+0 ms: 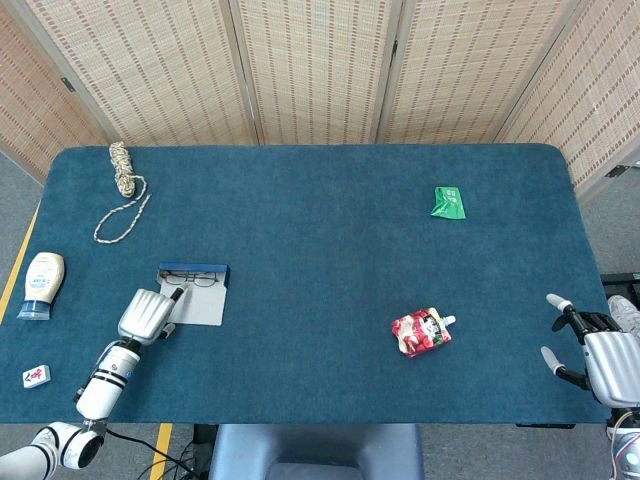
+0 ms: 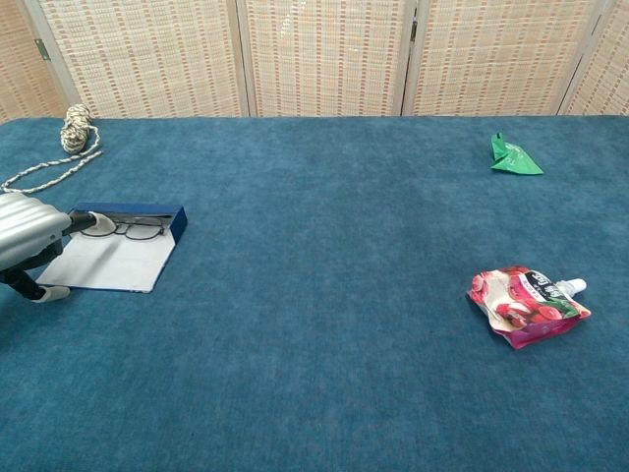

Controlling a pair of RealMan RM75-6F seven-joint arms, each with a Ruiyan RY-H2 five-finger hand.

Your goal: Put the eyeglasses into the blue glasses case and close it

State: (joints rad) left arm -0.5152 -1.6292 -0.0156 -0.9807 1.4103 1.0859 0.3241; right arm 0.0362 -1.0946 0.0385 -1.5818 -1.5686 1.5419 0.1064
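Note:
The blue glasses case [image 1: 195, 268] [image 2: 138, 210] lies open at the table's left side, its pale lid flap [image 1: 202, 308] [image 2: 110, 264] spread flat toward me. The eyeglasses [image 1: 190, 279] [image 2: 124, 229] lie inside the blue tray. My left hand [image 1: 145, 314] [image 2: 26, 241] sits at the case's left edge with fingers apart; one fingertip reaches toward the glasses' left end and the thumb rests by the flap's near corner. It holds nothing. My right hand [image 1: 600, 355] hovers off the table's right front corner, fingers spread and empty; only the head view shows it.
A coiled rope [image 1: 122, 185] [image 2: 69, 133] lies at the far left. A squeeze bottle [image 1: 40, 283] and a small tile [image 1: 36, 375] sit near the left edge. A green packet [image 1: 448, 202] [image 2: 514, 157] and a red pouch [image 1: 422, 332] [image 2: 526, 303] lie on the right.

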